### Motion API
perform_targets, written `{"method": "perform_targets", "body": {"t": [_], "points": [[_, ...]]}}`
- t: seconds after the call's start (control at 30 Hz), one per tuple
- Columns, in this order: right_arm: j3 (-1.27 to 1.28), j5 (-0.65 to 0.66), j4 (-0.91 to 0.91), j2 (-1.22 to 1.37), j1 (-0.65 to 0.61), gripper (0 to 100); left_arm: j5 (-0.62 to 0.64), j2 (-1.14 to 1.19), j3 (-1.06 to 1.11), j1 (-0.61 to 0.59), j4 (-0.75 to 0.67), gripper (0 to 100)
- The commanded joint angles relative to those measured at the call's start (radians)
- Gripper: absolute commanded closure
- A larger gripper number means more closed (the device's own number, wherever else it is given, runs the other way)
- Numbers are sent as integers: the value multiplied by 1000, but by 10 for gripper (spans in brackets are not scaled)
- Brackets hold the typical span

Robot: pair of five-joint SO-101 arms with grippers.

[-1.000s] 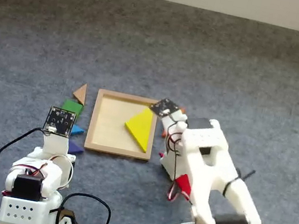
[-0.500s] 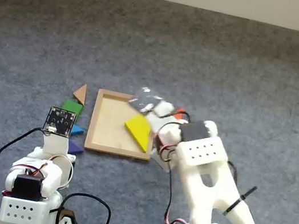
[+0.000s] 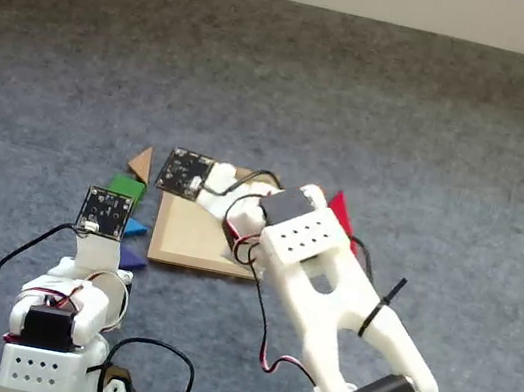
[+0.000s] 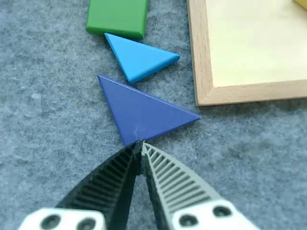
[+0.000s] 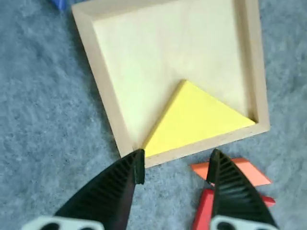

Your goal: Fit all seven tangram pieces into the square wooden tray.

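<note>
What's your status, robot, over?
Left gripper shut, empty, by dark blue triangle. Right gripper open over tray edge. Yellow triangle in tray; orange piece, red piece outside.

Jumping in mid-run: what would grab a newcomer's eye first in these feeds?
The right arm stretches across the wooden tray, the right claw open over the tray's rim near the lone yellow triangle in one corner. Next, the left claw, shut, its tip at a corner of the dark blue triangle, which lies outside the tray in line with the light blue triangle and green piece.
</note>
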Motion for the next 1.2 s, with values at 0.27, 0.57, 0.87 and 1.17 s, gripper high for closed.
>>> {"method": "perform_targets", "body": {"t": [0.27, 0.57, 0.87, 1.17], "points": [[-53, -466, 131, -199, 269, 790, 6, -25, 19, -15, 3, 994], [-67, -621, 125, 93, 329, 656, 6, -25, 19, -15, 3, 994], [-140, -624, 13, 277, 352, 656, 6, -25, 19, -15, 3, 994], [-139, -643, -96, 369, 366, 656, 6, -25, 19, -15, 3, 994]]}}
